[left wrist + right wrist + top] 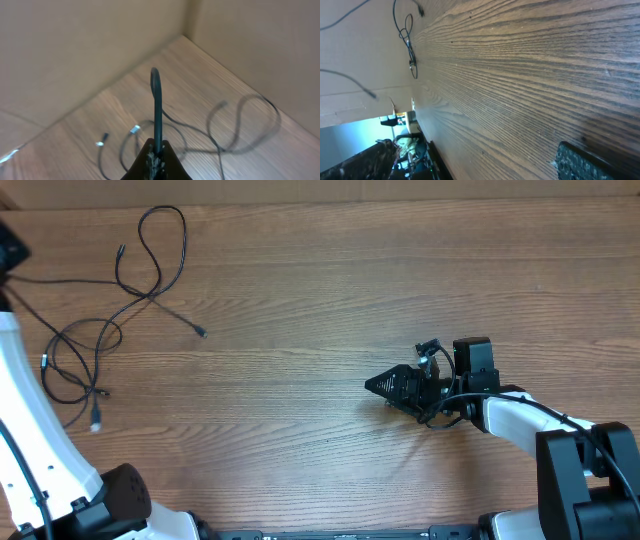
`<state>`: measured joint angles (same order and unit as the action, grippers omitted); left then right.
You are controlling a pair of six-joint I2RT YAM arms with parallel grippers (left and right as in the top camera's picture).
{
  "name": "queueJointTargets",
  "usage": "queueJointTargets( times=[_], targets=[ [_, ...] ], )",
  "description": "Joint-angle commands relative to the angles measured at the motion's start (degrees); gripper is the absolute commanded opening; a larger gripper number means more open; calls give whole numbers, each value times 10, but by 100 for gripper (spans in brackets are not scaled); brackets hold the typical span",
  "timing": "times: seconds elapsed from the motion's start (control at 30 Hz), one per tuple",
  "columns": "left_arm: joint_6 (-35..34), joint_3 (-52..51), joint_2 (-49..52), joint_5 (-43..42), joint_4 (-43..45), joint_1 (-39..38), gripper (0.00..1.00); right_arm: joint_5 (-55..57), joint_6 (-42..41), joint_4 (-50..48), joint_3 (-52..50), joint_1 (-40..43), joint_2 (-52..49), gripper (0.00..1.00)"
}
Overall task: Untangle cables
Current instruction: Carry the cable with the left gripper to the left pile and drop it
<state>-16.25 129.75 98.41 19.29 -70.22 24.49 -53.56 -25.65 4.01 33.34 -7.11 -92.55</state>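
Note:
The cables [152, 297] are thin black cords lying looped on the wooden table at the far left, with small plug ends [96, 423]. My left gripper [8, 248] is at the upper left edge. In the left wrist view its jaws [156, 146] are shut on a black cable [156, 97] that rises from the fingertips, above the other loops [225, 145] and the silver plugs [134, 130]. My right gripper [372, 385] lies turned on its side at centre right, far from the cables. It is open and empty [470, 156], and the cables [409, 45] show far off.
Beige walls [75, 55] close off the table's far left corner behind the cables. The left arm's white link [40, 440] runs along the left edge. The right arm's own black wires [440, 405] bunch behind its gripper.

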Motion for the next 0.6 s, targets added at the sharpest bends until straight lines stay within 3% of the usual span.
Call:
queueJointTargets(
  times=[0.0, 0.4, 0.43, 0.57],
  targets=[
    [8, 3, 2, 33, 18, 35, 4, 3, 6, -2, 0, 0, -4, 100],
    [-61, 2, 5, 9, 29, 101, 7, 4, 6, -2, 0, 0, -4, 100],
    [-61, 2, 6, 1, 28, 101, 14, 4, 6, -2, 0, 0, -4, 100],
    [-61, 1, 11, -33, 27, 100, 68, 3, 6, -1, 0, 0, -4, 100]
  ],
)
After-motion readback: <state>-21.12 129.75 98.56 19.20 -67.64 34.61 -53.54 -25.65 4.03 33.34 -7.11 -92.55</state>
